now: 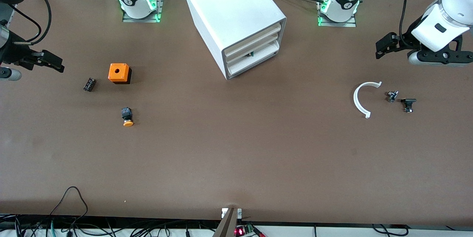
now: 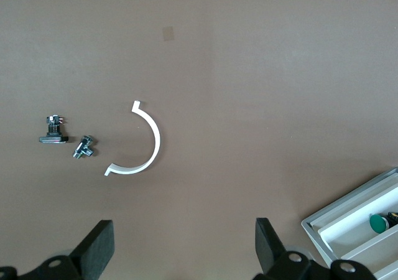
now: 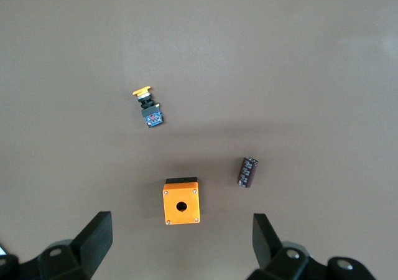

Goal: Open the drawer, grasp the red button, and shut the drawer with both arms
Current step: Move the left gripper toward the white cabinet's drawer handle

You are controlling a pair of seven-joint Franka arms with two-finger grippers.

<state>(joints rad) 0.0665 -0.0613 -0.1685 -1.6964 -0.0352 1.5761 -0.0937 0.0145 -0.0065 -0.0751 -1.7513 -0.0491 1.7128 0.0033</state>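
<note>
White and boxy, the big plastic cabinet (image 1: 236,22) sat between both idle arms with its lowest drawer (image 1: 252,63) shut, presumably hiding the red-capped button, unseen, well away from the left gripper (image 2: 183,255) and right gripper (image 3: 183,252), each with jaws spread, empty.

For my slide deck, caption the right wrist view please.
Open right gripper above orange box, orange-capped button and dark capacitor on brown table.

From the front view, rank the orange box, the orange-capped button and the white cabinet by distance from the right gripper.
Right gripper, open, waits at its table end.
1. Orange box, beside it.
2. Orange-capped button, nearer the camera.
3. White cabinet, mid-table.
</note>
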